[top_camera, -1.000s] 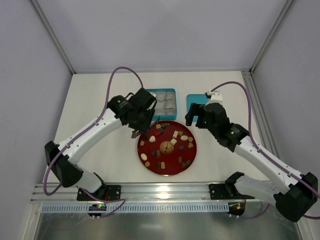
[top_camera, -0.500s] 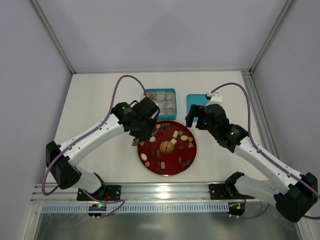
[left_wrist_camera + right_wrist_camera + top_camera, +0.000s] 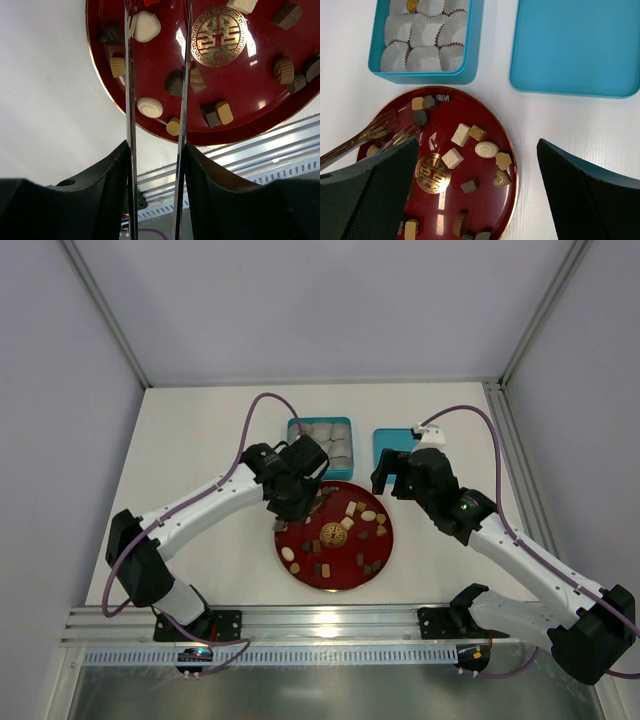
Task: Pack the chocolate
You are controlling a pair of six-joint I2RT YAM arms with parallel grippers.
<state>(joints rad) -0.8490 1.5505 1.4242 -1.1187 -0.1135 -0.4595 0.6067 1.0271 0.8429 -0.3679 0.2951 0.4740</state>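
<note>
Several small chocolates, dark brown, tan, cream and red, lie scattered on a round red plate. They also show in the left wrist view and the right wrist view. My left gripper is shut on metal tongs. The tongs' tips stand apart over the plate's upper left part, holding nothing that I can see. My right gripper is open and empty, above the plate's far right side.
A blue box lined with white paper cups stands behind the plate; one tan piece sits in a far cup. Its blue lid lies to the right. A gold emblem marks the plate's centre. A metal rail runs along the near edge.
My left arm has come down a little over the plate's upper left part, carrying the tongs. The right arm has not moved.
</note>
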